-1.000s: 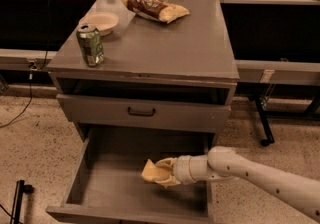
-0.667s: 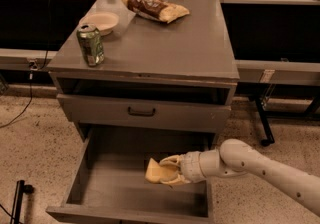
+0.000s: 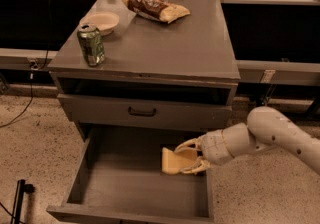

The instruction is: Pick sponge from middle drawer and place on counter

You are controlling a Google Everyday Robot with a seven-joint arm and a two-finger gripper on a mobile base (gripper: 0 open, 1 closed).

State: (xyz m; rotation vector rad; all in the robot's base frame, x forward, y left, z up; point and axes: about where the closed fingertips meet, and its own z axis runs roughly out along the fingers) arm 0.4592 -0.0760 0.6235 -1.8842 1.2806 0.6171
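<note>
The pale yellow sponge (image 3: pixel 173 160) is held in my gripper (image 3: pixel 188 157), whose fingers close around its right end. It hangs a little above the floor of the open middle drawer (image 3: pixel 120 183), near the drawer's right side wall. My arm (image 3: pixel 270 130) reaches in from the right. The grey counter (image 3: pixel 165 43) is above, on top of the cabinet.
On the counter stand a green soda can (image 3: pixel 91 44) at the front left, a pale bowl (image 3: pixel 103 21) behind it, and a brown-and-yellow snack bag (image 3: pixel 153 6) at the back. A shut drawer front with a black handle (image 3: pixel 142 112) sits above the open drawer.
My gripper has lifted the sponge and carried it to the right, toward the drawer's right wall. The arm has drawn back to the right.
</note>
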